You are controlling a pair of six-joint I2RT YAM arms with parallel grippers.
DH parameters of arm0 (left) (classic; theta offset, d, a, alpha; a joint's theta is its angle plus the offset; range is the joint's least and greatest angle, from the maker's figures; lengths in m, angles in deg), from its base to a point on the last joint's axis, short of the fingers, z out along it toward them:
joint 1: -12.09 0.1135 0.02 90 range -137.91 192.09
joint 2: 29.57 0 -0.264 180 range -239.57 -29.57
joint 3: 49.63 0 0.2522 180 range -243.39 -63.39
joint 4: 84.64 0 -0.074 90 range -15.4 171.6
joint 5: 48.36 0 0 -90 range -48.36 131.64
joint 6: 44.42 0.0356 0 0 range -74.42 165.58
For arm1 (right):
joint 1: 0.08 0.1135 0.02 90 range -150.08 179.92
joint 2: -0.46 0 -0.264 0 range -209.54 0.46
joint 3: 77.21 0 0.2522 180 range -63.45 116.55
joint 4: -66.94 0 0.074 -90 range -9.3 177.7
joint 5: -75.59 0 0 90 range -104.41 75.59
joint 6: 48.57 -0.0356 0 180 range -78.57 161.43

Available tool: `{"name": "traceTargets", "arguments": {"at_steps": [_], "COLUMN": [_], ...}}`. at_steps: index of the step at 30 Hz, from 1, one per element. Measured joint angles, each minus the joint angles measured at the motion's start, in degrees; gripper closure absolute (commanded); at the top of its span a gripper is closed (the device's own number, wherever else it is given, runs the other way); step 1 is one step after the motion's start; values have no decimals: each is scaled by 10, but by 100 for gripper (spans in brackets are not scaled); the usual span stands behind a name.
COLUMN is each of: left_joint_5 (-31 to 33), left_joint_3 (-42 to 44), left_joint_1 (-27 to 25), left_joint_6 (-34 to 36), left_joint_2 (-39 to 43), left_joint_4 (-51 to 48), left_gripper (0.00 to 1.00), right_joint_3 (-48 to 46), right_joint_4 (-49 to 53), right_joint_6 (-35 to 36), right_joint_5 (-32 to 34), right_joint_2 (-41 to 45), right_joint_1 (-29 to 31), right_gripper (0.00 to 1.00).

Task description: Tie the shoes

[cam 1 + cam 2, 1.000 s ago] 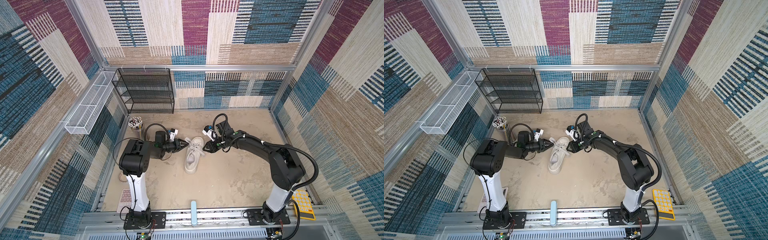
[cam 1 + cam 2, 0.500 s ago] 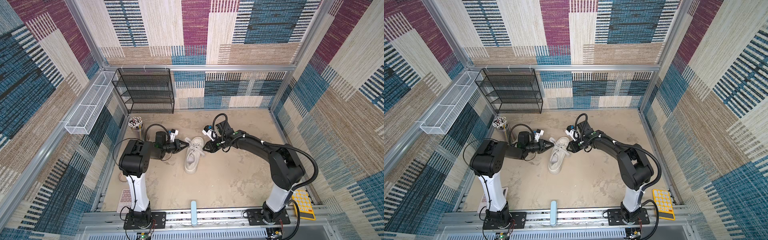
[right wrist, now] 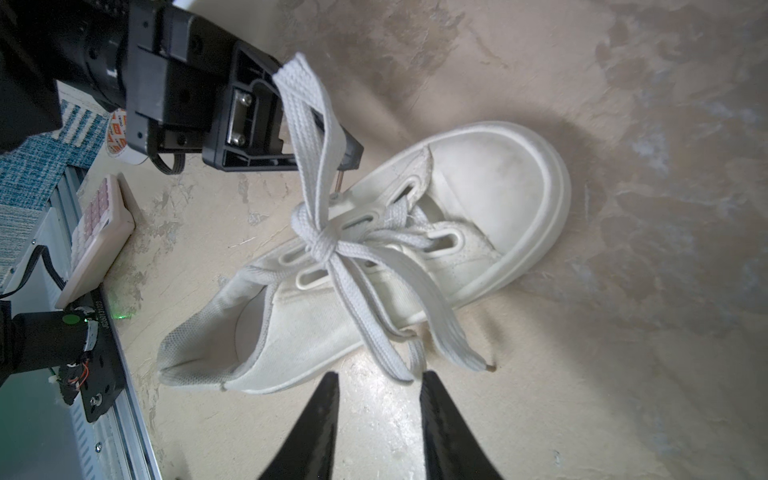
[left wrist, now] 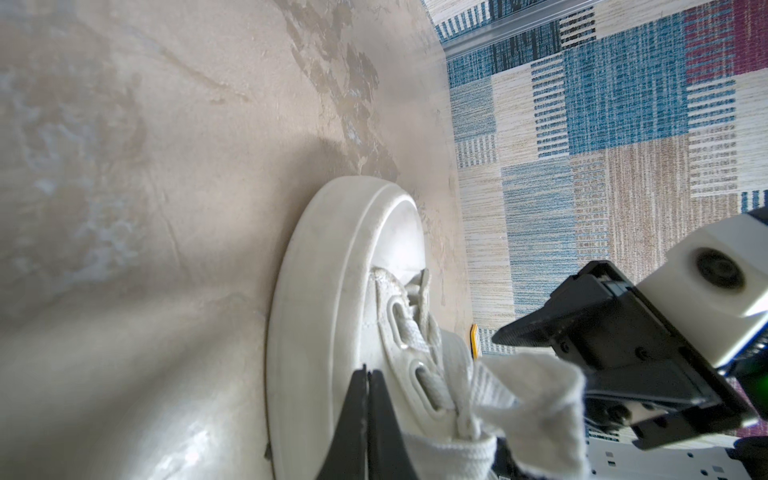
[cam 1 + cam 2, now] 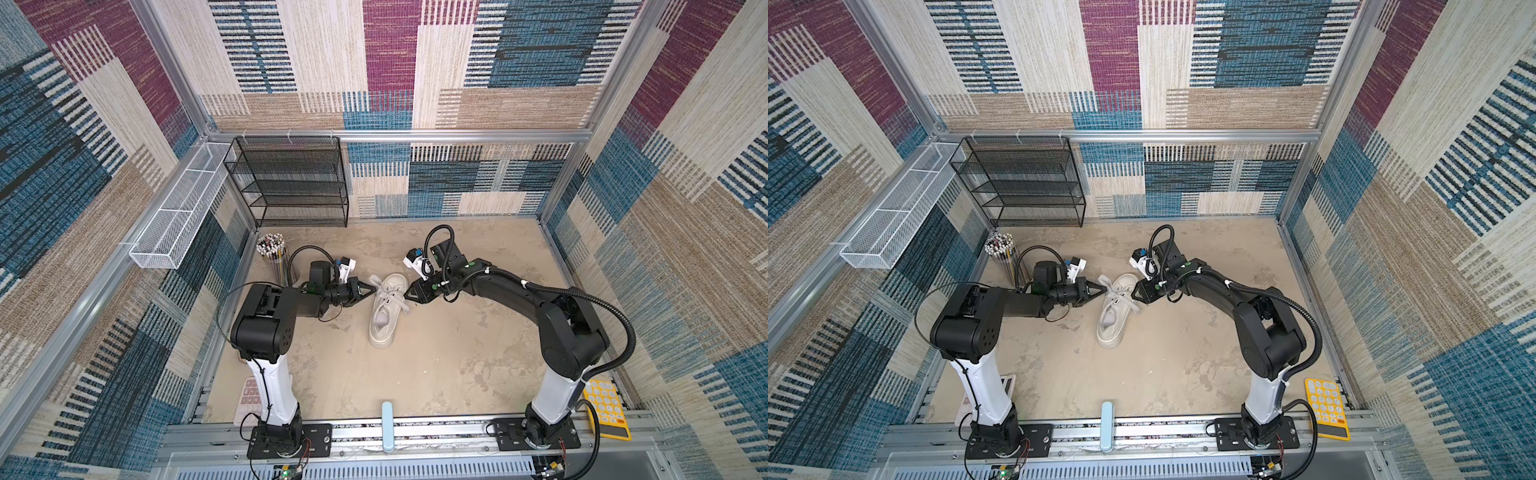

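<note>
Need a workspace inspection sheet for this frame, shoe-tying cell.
Surface: beige table, mottled stains.
Job's things: white sneaker upright mid-table; laces knotted, one loop pulled up.
Clutter: pencil cup, pink calculator, yellow calculator, all at edges.
Grippers: left gripper shut, empty, beside laces; right gripper open, empty, beside sneaker.
Cables: black hose along right arm; wrist loops clear of sneaker.
Surroundings: black mesh rack, white wire basket, carpet walls.

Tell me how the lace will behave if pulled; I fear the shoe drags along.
The lace looks flat and floppy: it folds limply over the sneaker's side, so it likely pulls only once taut. The shoe seems light and unpinned, the right gripper open beside it, so it may slide.
</note>
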Motion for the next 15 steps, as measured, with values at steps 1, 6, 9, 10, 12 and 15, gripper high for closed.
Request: {"name": "traceTargets", "arguments": {"at_steps": [1,6,9,10,12,15], "left_joint_5": [5,27,34,38,43,53], "left_joint_3": [0,0,3,5,11,18], "left_joint_1": [0,3,8,10,14,16], "left_joint_6": [7,35,38,38,38,38], "left_joint_2": [6,31,31,32,32,39], "left_joint_4": [-8,-52,-62,-64,-67,-73], "left_gripper": [100,100,100,100,100,100], "right_joint_3": [0,6,18,24,31,40], "right_joint_4": [0,-4,-5,-7,-10,-12], "right_joint_6": [2,16,36,45,65,98], "right_joint_5": [0,7,23,28,37,49], "right_joint_2": [-1,-2,-4,-6,-11,-19], "right_joint_1": [1,16,29,33,42,53], "right_gripper": [63,63,63,63,63,63]}}
